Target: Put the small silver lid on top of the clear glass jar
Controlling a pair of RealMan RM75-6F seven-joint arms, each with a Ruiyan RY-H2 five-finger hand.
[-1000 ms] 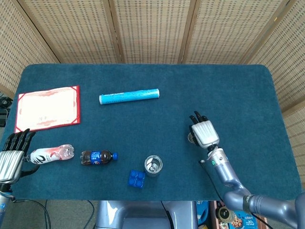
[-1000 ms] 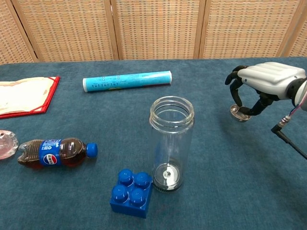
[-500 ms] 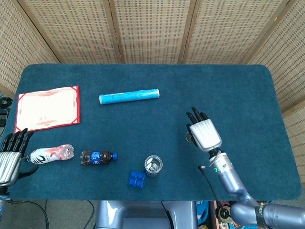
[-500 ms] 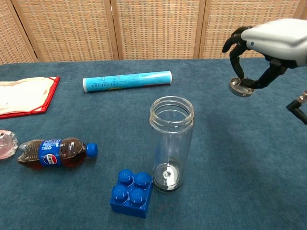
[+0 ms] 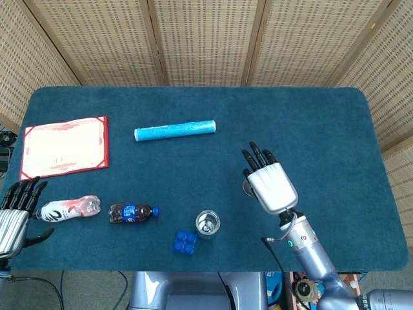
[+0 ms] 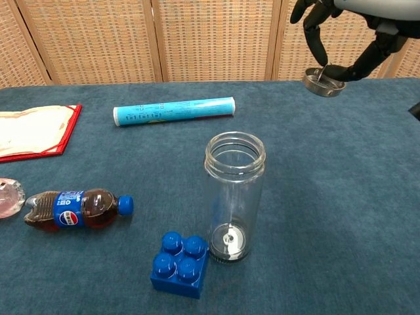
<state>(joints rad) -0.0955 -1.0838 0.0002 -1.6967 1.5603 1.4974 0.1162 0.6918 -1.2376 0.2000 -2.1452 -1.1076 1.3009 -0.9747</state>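
The clear glass jar (image 6: 234, 197) stands upright and open-mouthed near the table's front edge; from the head view I look straight down into the jar (image 5: 207, 223). My right hand (image 6: 348, 29) pinches the small silver lid (image 6: 323, 83) and holds it in the air, above and to the right of the jar. In the head view the right hand (image 5: 271, 186) covers most of the lid (image 5: 248, 188). My left hand (image 5: 14, 216) hangs at the table's front left corner, fingers apart, holding nothing.
A blue toy brick (image 6: 180, 264) touches the jar's base on its left. A small cola bottle (image 6: 75, 209) and a pink-white bottle (image 5: 70, 208) lie at the front left. A light blue tube (image 6: 173, 110) and a red-edged folder (image 5: 64, 146) lie farther back.
My right hand has lifted the lid off the table and carried it up and slightly left, towards the jar. The left hand has drifted a little higher.
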